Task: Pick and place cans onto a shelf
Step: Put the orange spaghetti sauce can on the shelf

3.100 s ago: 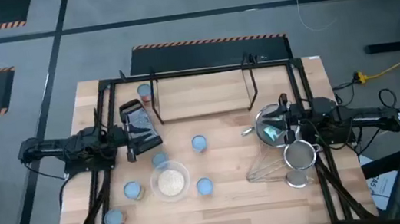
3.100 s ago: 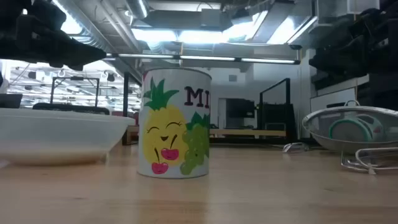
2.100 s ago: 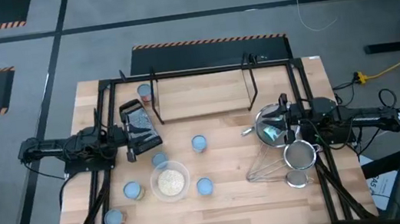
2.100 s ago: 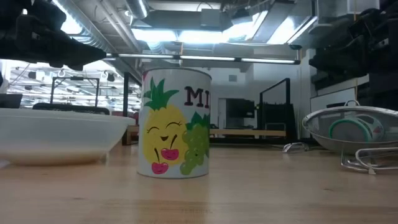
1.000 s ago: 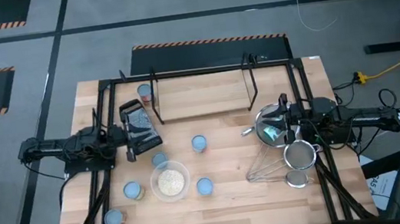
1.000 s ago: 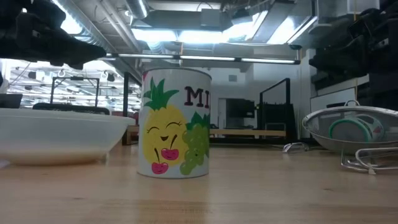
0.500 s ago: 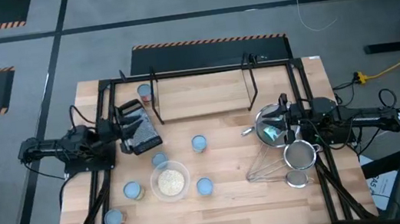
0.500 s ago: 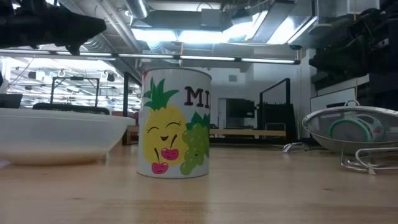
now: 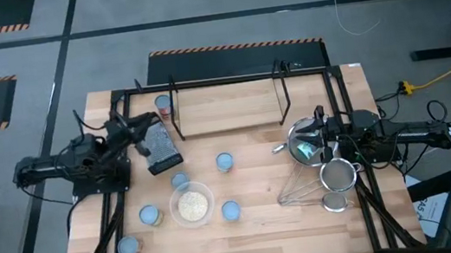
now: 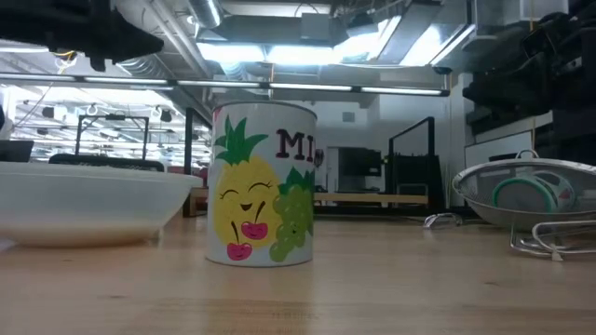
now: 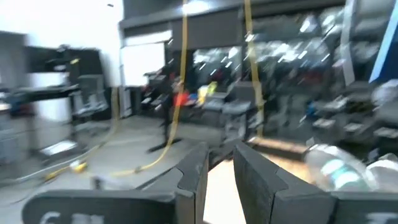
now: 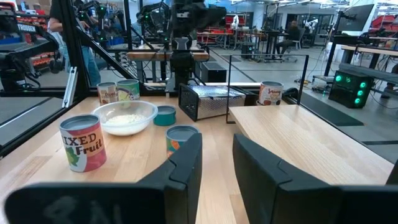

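Hovering left gripper (image 9: 132, 126) slightly parted, empty, near shelf (image 9: 227, 107) edge, right gripper (image 9: 321, 138) likewise.

One camera hangs high above and looks straight down on my whole worktop (image 9: 255, 219). Another sits low at the worktop's edge, very near a fruit can (image 10: 265, 184), looking level into the room. My right wrist camera looks across the worktop and sees that can too.

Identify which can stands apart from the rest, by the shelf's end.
The can at the shelf's left end, at the table's far edge. The other five cluster around the bowl in the table's near-left part.
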You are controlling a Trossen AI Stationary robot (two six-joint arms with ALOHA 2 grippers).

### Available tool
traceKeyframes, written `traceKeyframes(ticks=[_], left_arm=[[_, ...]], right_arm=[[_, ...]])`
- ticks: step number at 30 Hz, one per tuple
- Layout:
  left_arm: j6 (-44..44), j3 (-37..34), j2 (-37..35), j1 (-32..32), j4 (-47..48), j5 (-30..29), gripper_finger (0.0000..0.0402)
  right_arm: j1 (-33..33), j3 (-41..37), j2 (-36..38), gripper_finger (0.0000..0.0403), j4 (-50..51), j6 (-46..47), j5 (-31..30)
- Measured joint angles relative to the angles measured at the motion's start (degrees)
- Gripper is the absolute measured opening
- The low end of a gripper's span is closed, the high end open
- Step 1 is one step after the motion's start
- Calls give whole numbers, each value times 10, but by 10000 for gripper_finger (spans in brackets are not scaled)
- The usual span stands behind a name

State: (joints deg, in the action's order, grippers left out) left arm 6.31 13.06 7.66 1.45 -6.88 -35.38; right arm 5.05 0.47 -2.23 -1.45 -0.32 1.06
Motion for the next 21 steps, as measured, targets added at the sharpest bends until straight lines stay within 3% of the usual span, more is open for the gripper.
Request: traceKeyframes(ticks=[11, 21], left_arm=[[33, 135, 127, 117, 214, 8, 69], [112, 193, 274, 245, 311, 109, 69]], right_arm=[[0, 0, 0, 95, 0, 0, 0], [0, 0, 0, 95, 0, 0, 0]])
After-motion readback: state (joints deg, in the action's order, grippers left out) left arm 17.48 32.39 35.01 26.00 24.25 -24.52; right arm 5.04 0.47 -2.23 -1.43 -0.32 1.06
